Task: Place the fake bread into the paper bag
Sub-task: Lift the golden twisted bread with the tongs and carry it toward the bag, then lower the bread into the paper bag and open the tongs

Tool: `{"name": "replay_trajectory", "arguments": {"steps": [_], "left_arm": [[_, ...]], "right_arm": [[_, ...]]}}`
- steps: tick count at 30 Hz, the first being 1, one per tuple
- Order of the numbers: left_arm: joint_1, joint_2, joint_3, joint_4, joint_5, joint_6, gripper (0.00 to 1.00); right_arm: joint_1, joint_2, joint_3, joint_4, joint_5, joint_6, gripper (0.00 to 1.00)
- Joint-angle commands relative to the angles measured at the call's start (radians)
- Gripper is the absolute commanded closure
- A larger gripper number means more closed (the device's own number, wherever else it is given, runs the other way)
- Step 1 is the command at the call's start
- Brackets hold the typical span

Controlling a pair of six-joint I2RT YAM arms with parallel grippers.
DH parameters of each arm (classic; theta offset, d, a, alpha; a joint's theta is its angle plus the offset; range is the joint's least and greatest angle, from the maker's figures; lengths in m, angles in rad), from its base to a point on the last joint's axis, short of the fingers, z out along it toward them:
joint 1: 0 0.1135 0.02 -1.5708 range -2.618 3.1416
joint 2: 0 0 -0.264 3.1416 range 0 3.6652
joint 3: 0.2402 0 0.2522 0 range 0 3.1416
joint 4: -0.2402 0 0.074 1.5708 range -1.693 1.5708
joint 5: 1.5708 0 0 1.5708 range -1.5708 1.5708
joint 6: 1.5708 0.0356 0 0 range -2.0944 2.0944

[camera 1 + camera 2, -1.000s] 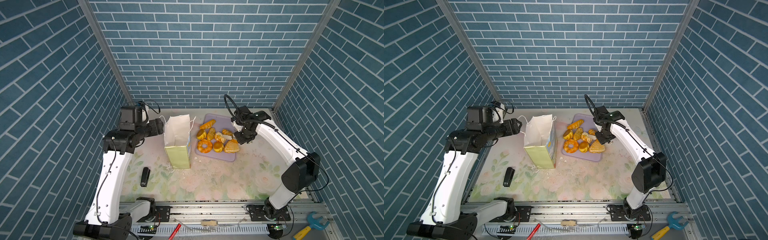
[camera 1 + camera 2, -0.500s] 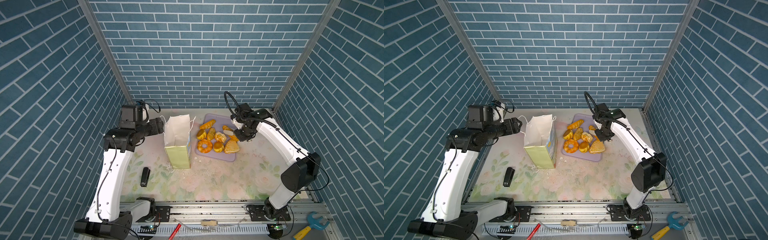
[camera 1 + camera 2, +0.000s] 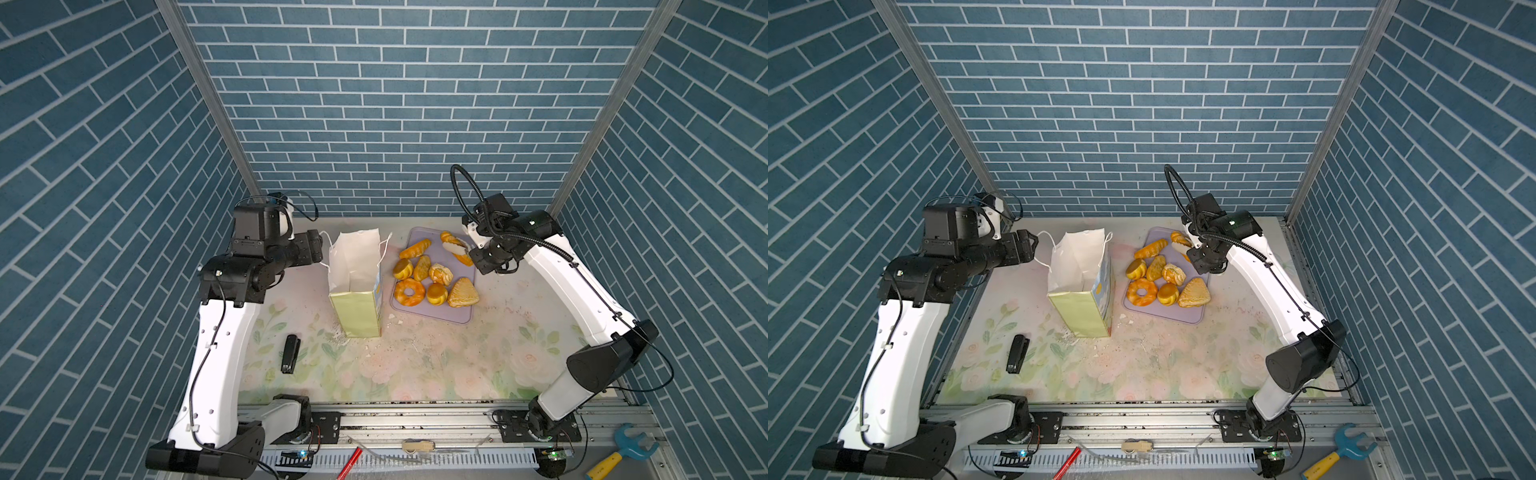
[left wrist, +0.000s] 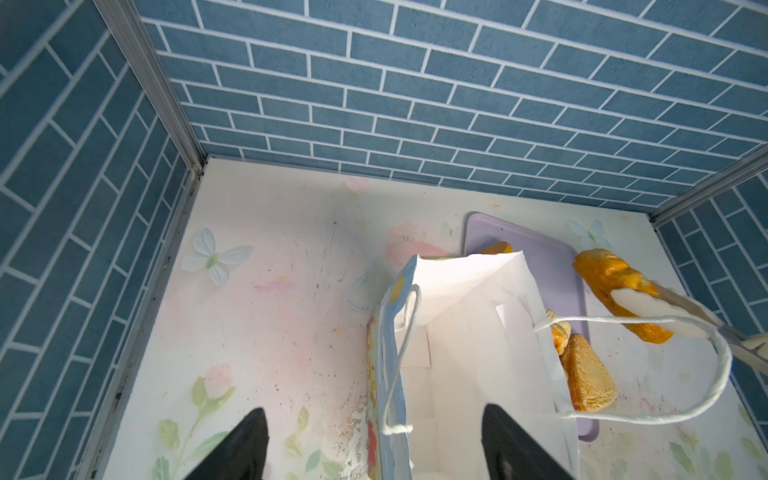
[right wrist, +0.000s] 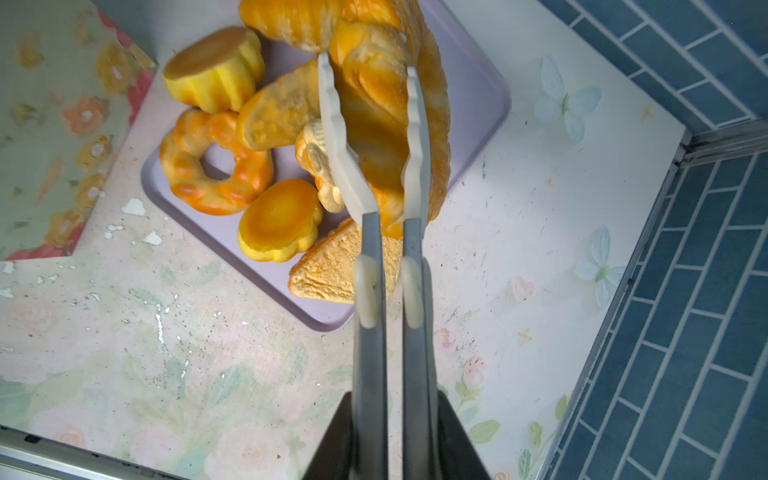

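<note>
r end effector [image 5: 368, 66] clamps twisted loaf [image 5: 374, 137] btwn tips — l end effector [image 4: 372, 409] spread wide

Looking down from high at 6 o'clock toward 12 in both top views, same whole table [image 3: 415, 365]. Up close from the wrists: left down into the bag [image 4: 457, 353], right onto the tray [image 5: 473, 91].

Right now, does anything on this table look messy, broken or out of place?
Yes. White flakes lie scattered on the floral table cover around the foot of the paper bag, as if the cover is peeling. A black stapler also lies stray to the bag's left.
</note>
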Motion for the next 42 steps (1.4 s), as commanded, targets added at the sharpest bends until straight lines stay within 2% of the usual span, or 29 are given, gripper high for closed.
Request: {"name": "replay_trajectory", "arguments": {"steps": [1, 6, 13, 16, 19, 23, 28, 35, 42], "left_arm": [[0.002, 0.012, 0.03, -0.027, -0.034, 0.051, 0.18], [-0.005, 0.066, 0.075, -0.029, -0.03, 0.074, 0.18], [-0.017, 0.169, 0.14, -0.065, -0.011, 0.076, 0.22], [-0.018, 0.182, 0.113, -0.036, 0.009, 0.043, 0.3], [-0.017, 0.183, 0.08, -0.008, 0.017, 0.002, 0.45], [-0.017, 0.158, 0.014, 0.029, 0.022, -0.048, 0.61], [-0.011, 0.102, -0.096, 0.098, 0.041, -0.129, 0.75], [-0.011, -0.028, -0.257, 0.237, 0.071, -0.3, 0.87], [-0.012, -0.098, -0.331, 0.3, 0.088, -0.391, 0.93]], "right_arm": [[0.023, -0.059, 0.081, 0.005, 0.027, 0.035, 0.88], [0.061, -0.047, 0.228, 0.026, -0.011, 0.065, 0.88], [0.121, 0.045, 0.553, 0.048, -0.133, 0.117, 0.88], [0.161, 0.118, 0.708, 0.042, -0.184, 0.138, 0.88], [0.201, 0.161, 0.782, 0.069, -0.238, 0.179, 0.89], [0.248, 0.164, 0.748, 0.137, -0.306, 0.241, 0.9], [0.325, 0.165, 0.697, 0.174, -0.331, 0.28, 0.91], [0.395, 0.109, 0.518, 0.235, -0.353, 0.329, 0.91], [0.416, 0.034, 0.3, 0.314, -0.378, 0.407, 0.91]]}}
